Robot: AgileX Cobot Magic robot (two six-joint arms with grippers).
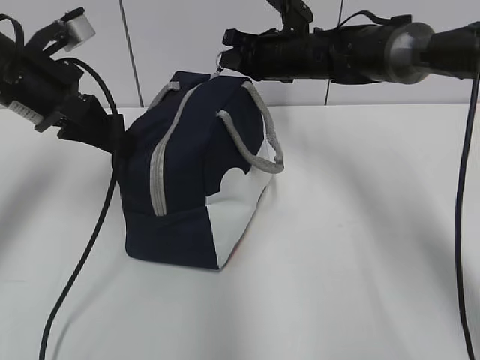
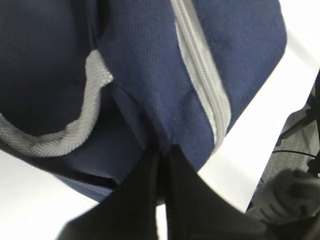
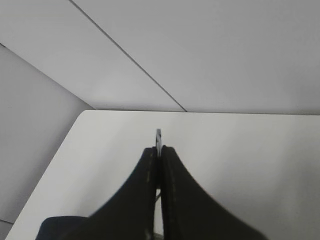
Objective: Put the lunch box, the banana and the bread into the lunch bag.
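Observation:
The navy-blue lunch bag (image 1: 191, 176) with a white side panel stands on the white table, its grey zipper (image 1: 161, 161) closed. My left gripper (image 1: 118, 142) is shut on a fold of the bag's fabric at its left end; the left wrist view shows the jaws (image 2: 162, 150) pinching navy cloth beside the zipper (image 2: 205, 85). My right gripper (image 1: 227, 56) is above the bag's top, shut on the metal ring pull (image 3: 158, 136), which sticks out between the fingertips. The lunch box, the banana and the bread are out of view.
The bag's grey strap handles (image 1: 266, 124) hang over its sides. A black cable (image 1: 79, 255) trails from the left arm across the table. Another cable (image 1: 463, 225) hangs at the right edge. A white panelled wall (image 1: 187, 37) stands behind.

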